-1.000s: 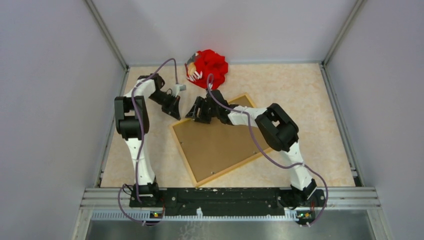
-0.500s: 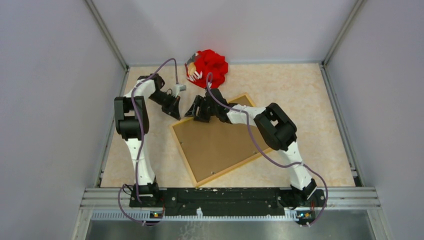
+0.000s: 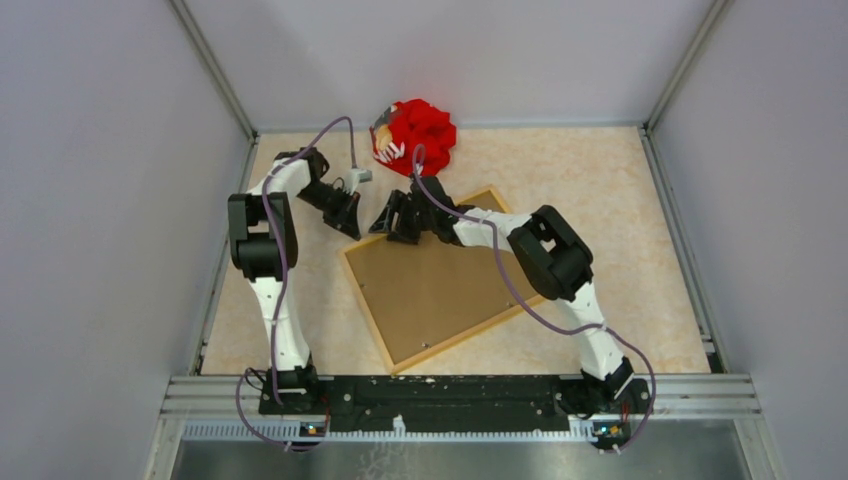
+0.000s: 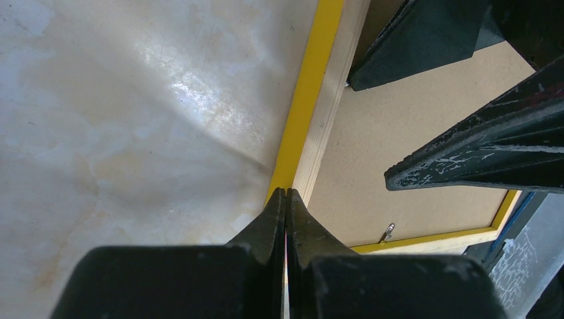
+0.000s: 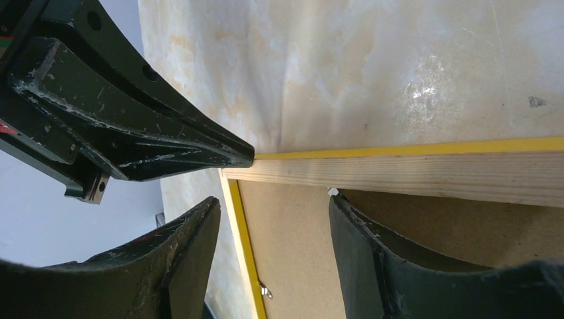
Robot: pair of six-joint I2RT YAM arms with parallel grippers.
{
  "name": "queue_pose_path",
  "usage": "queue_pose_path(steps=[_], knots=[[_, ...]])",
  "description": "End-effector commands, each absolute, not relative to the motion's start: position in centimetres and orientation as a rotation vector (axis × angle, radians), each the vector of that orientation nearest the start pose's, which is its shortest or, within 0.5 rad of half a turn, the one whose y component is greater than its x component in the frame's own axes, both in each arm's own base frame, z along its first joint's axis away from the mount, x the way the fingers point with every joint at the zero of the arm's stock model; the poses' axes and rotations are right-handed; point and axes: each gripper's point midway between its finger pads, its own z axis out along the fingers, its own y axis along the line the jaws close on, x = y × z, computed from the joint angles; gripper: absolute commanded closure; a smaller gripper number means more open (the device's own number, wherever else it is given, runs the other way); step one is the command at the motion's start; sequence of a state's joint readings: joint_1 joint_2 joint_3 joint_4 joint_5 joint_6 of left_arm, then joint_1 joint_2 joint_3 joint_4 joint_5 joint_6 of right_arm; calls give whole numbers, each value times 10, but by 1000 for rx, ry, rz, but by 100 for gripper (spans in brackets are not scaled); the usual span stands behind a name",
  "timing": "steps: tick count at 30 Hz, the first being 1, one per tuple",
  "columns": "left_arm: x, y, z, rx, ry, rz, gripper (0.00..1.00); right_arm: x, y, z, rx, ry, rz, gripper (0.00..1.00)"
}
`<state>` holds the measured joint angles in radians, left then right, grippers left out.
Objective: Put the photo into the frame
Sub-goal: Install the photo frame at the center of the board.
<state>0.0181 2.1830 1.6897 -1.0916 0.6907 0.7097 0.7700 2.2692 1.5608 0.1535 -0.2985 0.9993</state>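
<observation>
The left gripper has its two fingers pressed flat together with nothing between them. In the left wrist view its tip sits right over the yellow outer edge of the frame. In the right wrist view that same point meets the frame's rail just by a corner. Whether it actually bears on the wood I cannot tell.

The frame lies face down on the marbled table, skewed, with its pale wooden back upward. Just beside the left gripper, the right gripper hangs over the same corner with its fingers apart and nothing between them. Directly beneath it is the brown backing board, which fills the frame. A small metal tab sits at the board's edge, below the right gripper's fingers.

No view shows the photo, so its place cannot be told.

Beyond both grippers, toward the far wall, lies a red crumpled bundle, well clear of the frame.
</observation>
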Motion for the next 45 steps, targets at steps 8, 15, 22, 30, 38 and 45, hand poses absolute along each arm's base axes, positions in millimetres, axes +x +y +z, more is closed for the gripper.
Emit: queue_pose_path(steps=[8,15,22,30,38,45], knots=[[366,-89,49,980,2604,-957,100,391,471,122,68,2267,1342,36],[384,-88,79,1021,2533,-897,91,411,357,143,201,2226,1169,31],[412,-149,78,1121,2469,-877,59,427,284,117,294,2288,984,30],[461,-221,79,1151,2325,-849,51,447,262,96,335,2310,912,34],[486,-240,61,1119,2308,-820,43,461,268,74,365,2327,942,35],[468,-241,49,1158,2327,-911,65,469,270,63,386,2331,938,36]])
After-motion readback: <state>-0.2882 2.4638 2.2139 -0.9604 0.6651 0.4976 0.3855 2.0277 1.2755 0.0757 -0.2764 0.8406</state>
